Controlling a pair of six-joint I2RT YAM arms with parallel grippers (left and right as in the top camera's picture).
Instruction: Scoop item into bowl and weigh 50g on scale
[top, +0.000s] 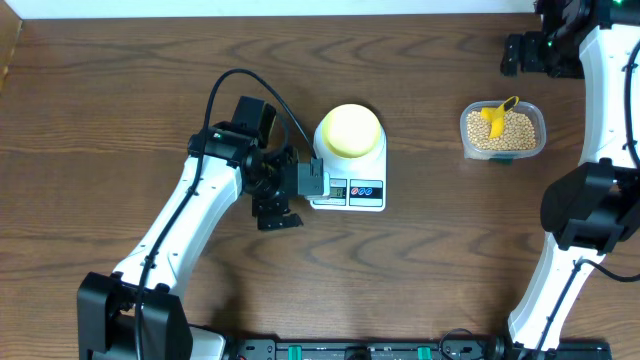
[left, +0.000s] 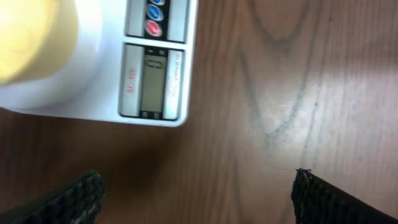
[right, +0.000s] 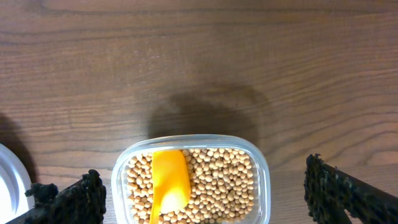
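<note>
Centre-left of overhead: left gripper released, empty, beside scale, bowl on it. Right: beans in tub w/ scoop; right gripper released, facing tub. Next, prob.: pinch scoop handle squarely, lift level. Only left wrist cam gives LCD close-up; digits unreadable.

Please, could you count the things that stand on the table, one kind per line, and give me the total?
Bowl: 1
Scale: 1
Plastic tub: 1
Scoop: 1
Heap of beans, in the tub: 1
Total: 5
</note>
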